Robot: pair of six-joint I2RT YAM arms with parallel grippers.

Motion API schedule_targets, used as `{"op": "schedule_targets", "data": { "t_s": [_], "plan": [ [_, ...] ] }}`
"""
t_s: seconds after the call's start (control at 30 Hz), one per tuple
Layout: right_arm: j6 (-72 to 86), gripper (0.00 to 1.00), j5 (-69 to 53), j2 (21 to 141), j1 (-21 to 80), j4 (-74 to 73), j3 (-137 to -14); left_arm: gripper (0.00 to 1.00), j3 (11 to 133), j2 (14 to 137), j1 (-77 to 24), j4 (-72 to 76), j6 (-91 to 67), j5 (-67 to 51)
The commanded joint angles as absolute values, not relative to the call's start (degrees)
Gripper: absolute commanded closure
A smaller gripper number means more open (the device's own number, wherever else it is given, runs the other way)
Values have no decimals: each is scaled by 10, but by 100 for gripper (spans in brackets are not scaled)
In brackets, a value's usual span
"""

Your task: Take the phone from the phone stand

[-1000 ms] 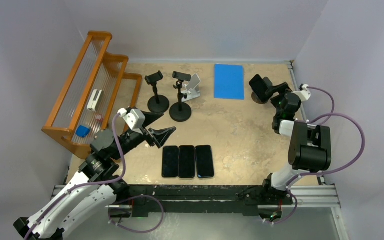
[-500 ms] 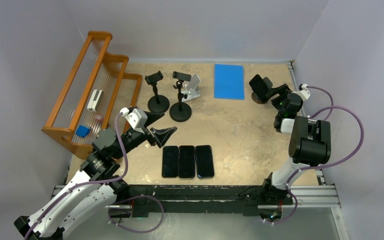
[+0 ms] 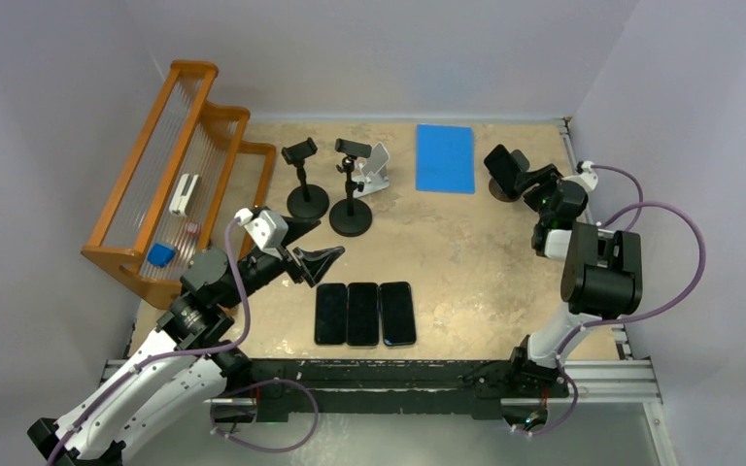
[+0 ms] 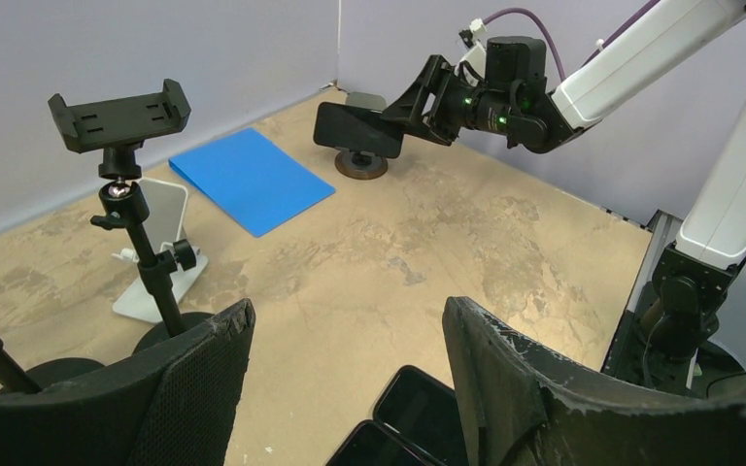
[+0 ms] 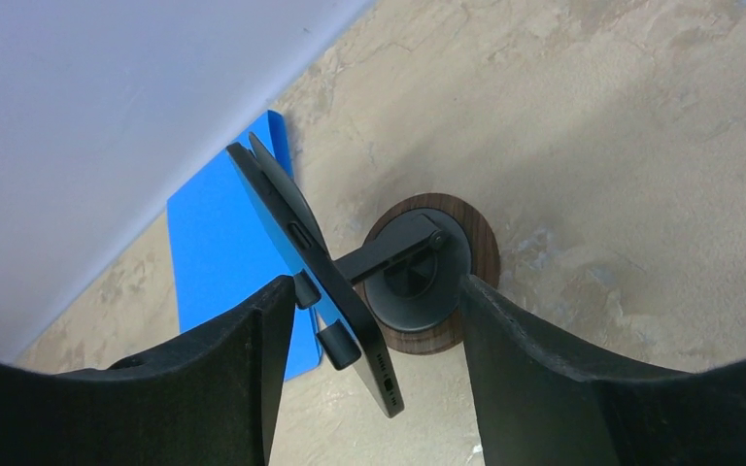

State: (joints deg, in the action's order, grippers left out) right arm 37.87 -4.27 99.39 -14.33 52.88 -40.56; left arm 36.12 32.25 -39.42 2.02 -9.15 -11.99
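Plainly, the phone [image 5: 296, 233] on the phone stand [image 5: 418, 282] lies between the spread-apart right fingers [image 5: 534, 388].

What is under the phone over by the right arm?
A dark stand on a round wooden base holds it above the table; a blue mat lies behind. The phone covers part of that mat.

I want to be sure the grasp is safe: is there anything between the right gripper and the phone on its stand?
Nothing visible does. The open fingers of the right gripper flank the phone. Only the arm of the phone stand sits behind the phone, also between the fingers.
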Motion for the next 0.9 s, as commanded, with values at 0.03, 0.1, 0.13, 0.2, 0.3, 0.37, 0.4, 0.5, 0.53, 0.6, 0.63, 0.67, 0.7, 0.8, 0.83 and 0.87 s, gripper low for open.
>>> {"op": "schedule_targets", "data": {
  "t_s": [0.03, 0.1, 0.13, 0.2, 0.3, 0.37, 0.4, 0.5, 0.53, 0.6, 0.63, 0.67, 0.7, 0.8, 0.83, 0.87],
  "plan": [
    [368, 36, -68, 997, -146, 563, -426, 31, 373, 321, -397, 38, -79, -128],
    [367, 37, -70, 996, -145, 560, -426, 31, 373, 321, -396, 39, -79, -129],
    [367, 39, -70, 995, -146, 560, -426, 31, 373, 321, -397, 39, -80, -129],
    [365, 42, -70, 993, -145, 558, -425, 31, 374, 320, -396, 39, -80, -130],
    [365, 44, -71, 990, -145, 557, -422, 31, 373, 319, -397, 40, -80, -131],
    [364, 43, -73, 988, -145, 554, -421, 31, 373, 319, -396, 40, -81, -132],
    [363, 42, -74, 988, -145, 553, -421, 31, 373, 318, -397, 40, -81, -132],
    [360, 35, -78, 986, -145, 546, -421, 31, 373, 318, -397, 40, -81, -133],
    [359, 34, -79, 984, -146, 546, -421, 31, 373, 317, -396, 40, -82, -134],
    [359, 35, -84, 982, -146, 545, -419, 31, 373, 318, -397, 40, -82, -135],
    [358, 36, -85, 982, -146, 544, -419, 31, 373, 317, -397, 40, -83, -136],
    [358, 37, -86, 981, -145, 542, -419, 31, 373, 317, -398, 40, -83, -136],
    [358, 39, -86, 980, -146, 540, -419, 31, 372, 317, -398, 40, -83, -137],
    [358, 45, -89, 978, -146, 537, -418, 31, 373, 318, -397, 40, -83, -137],
    [358, 47, -91, 977, -146, 537, -417, 31, 373, 318, -398, 40, -83, -137],
    [358, 48, -92, 975, -145, 536, -416, 31, 372, 317, -398, 40, -83, -137]
  ]
}}
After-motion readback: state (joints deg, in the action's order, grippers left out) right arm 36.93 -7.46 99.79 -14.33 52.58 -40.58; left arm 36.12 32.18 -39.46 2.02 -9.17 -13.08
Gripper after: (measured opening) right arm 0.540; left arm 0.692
